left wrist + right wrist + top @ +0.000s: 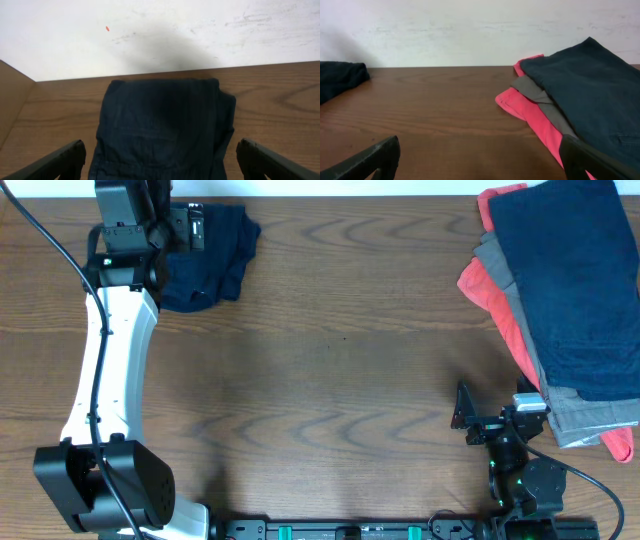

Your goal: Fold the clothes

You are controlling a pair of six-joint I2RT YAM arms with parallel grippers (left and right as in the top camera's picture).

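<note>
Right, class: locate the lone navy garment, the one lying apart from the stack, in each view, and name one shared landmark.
Overhead: navy garment at top left.
Left wrist: bottom centre.
Right wrist: left edge, mid-height.
Shared landmark: the far edge of the table, meeting the white wall just behind the garment.

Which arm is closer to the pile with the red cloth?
Right. The right gripper sits beside the pile; the left gripper is across the table, over the navy shorts.

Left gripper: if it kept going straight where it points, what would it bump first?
Probably the white wall behind the navy garment; how near is hard to judge.
</note>
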